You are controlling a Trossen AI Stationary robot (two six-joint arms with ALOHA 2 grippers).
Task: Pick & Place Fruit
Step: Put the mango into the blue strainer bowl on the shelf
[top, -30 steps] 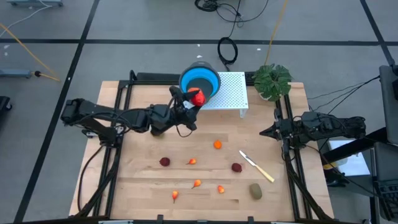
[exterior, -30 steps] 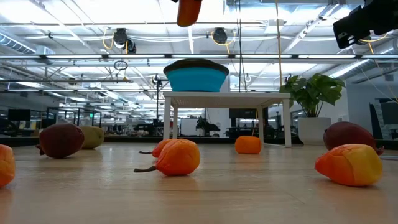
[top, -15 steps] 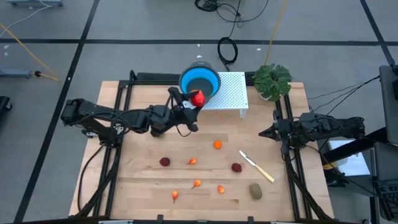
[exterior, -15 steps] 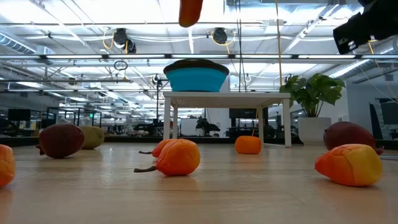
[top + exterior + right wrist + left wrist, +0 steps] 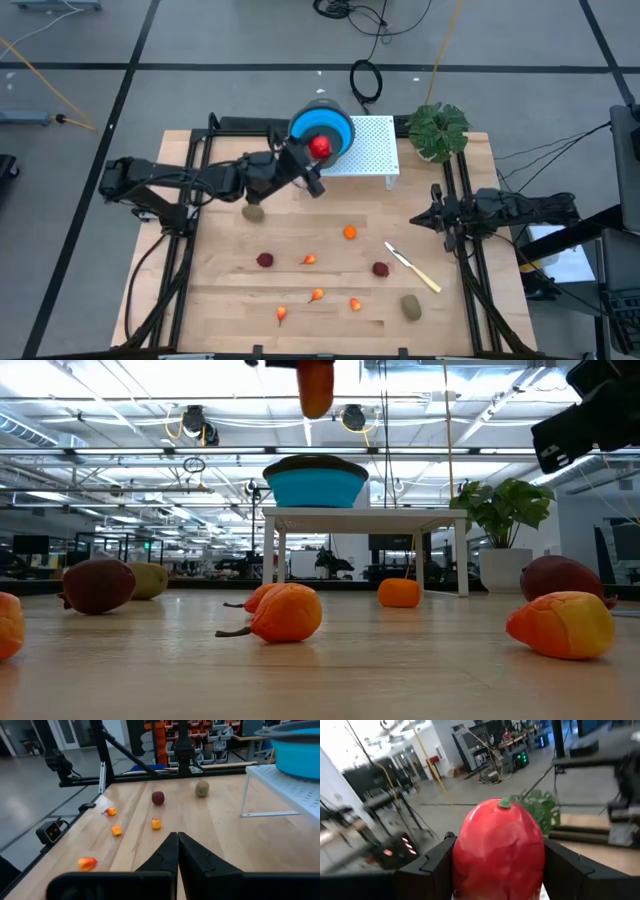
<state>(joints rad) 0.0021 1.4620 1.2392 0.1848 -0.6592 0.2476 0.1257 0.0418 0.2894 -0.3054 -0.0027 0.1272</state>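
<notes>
- We see the left gripper [image 5: 318,150] up over the blue bowl [image 5: 322,128]; jaws clamped on the elongated red fruit [image 5: 319,147].
- Left wrist view: fruit [image 5: 498,847] sits between the two fingers [image 5: 434,865], stem end pointing away from the wrist.
- Low view: fruit [image 5: 316,385] hangs above the bowl [image 5: 316,480], not touching it.
- Bowl sits on the white perforated stand [image 5: 368,150] at the bench [image 5: 220,300] back edge.
- Right gripper [image 5: 434,215] waits at the bench's right side, jaws together, holding nothing.
- On the bench: two dark red balls [image 5: 264,260] [image 5: 380,268], two brown-green ovals [image 5: 254,212] [image 5: 410,306], small orange bits [image 5: 349,233], knife [image 5: 413,267].
- Potted plant [image 5: 437,129] at the back right corner.
</notes>
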